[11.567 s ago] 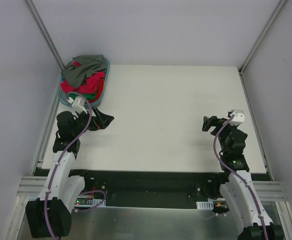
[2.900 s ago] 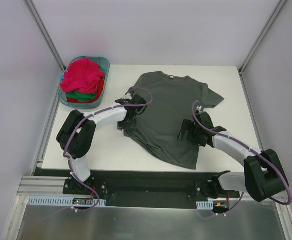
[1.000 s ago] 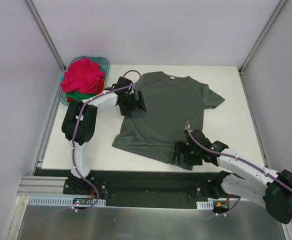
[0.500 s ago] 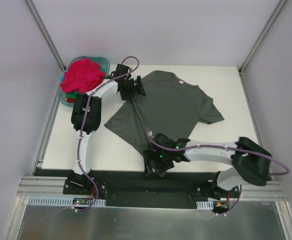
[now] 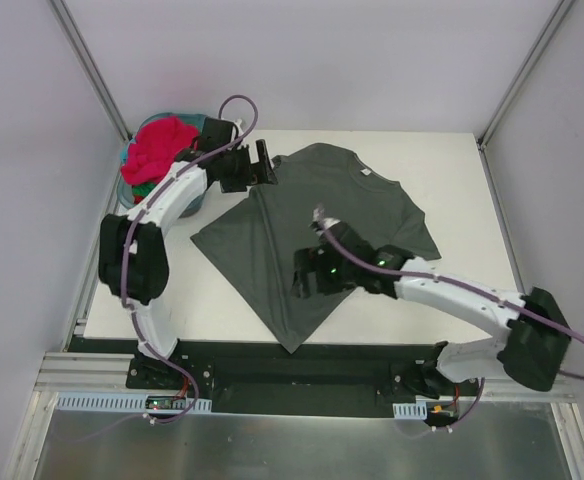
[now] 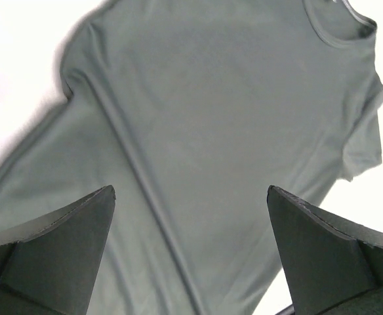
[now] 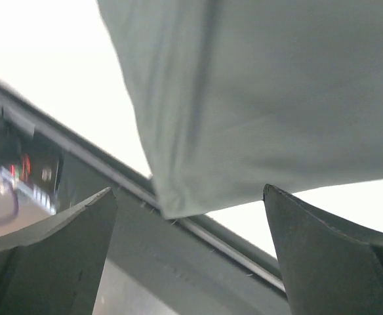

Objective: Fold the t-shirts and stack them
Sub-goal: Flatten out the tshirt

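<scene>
The charcoal t-shirt (image 5: 272, 250) is lying askew on the bench (image 5: 452, 180), its hem corner reaching the 6 o'clock edge. The left tool (image 5: 260, 166), at 11 o'clock, and the right tool (image 5: 305, 278) are hovering wide open, gripping nothing. A nearward tug risks sliding the hem off.

teal basket (image 5: 124, 186) at far-left corner, white table (image 5: 452, 165)

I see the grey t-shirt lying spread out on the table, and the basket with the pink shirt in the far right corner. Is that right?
Not quite. The basket with the pink shirt stands in the far left corner, not the right, as the top external view shows. The grey t-shirt does lie spread out on the table.
</scene>
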Action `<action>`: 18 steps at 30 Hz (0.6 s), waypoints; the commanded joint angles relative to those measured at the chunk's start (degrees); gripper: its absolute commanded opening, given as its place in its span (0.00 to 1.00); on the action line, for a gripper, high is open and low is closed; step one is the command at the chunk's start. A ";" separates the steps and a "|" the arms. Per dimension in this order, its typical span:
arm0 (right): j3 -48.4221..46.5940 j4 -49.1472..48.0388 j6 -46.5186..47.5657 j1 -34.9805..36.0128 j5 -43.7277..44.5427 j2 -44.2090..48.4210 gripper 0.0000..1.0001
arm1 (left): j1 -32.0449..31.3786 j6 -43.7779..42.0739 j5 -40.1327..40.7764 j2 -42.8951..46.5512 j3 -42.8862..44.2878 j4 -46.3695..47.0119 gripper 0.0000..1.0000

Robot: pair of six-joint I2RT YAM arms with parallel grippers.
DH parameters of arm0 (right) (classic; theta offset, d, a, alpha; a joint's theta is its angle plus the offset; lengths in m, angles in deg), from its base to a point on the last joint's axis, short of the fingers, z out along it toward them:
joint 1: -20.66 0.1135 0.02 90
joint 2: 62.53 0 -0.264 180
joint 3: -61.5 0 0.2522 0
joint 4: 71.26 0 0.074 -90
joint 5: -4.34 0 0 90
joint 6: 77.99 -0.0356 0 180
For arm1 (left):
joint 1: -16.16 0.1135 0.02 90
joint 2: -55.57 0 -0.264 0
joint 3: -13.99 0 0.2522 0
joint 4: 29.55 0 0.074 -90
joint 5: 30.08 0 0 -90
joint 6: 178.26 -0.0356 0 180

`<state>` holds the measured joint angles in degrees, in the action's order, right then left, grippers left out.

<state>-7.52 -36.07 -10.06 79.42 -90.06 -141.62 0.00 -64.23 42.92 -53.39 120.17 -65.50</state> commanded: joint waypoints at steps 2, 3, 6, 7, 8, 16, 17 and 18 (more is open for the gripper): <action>3.41 6.17 3.69 -16.97 6.78 9.12 0.96 | -1.67 2.77 -5.06 10.95 -14.43 0.57 0.99; 3.15 6.17 5.52 -20.41 6.78 9.22 0.96 | -2.55 3.47 -4.89 12.36 -17.94 1.44 0.99; -0.97 6.51 11.50 -30.87 7.40 4.49 0.96 | -5.36 4.70 -4.10 16.32 -26.57 5.14 0.99; -3.51 6.95 12.82 -34.29 5.74 1.95 0.96 | -5.72 5.49 -4.10 17.11 -28.51 6.19 0.99; -5.80 6.78 14.23 -37.20 2.68 -1.38 0.96 | -5.72 6.37 -4.19 17.73 -30.53 7.33 0.99; -36.35 11.77 17.23 -49.70 -8.53 -33.63 0.97 | -2.56 7.87 1.79 15.29 -32.57 8.84 0.99; -39.28 13.53 17.40 -50.14 -8.17 -36.72 0.97 | -2.04 8.22 1.88 14.15 -32.31 8.75 0.99; -43.39 15.20 17.58 -50.93 -8.25 -39.80 0.97 | -1.68 8.31 2.31 13.26 -31.87 8.84 0.99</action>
<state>-38.41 -27.96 4.54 30.38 -95.00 -172.68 -3.59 -57.63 42.68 -38.05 86.21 -59.16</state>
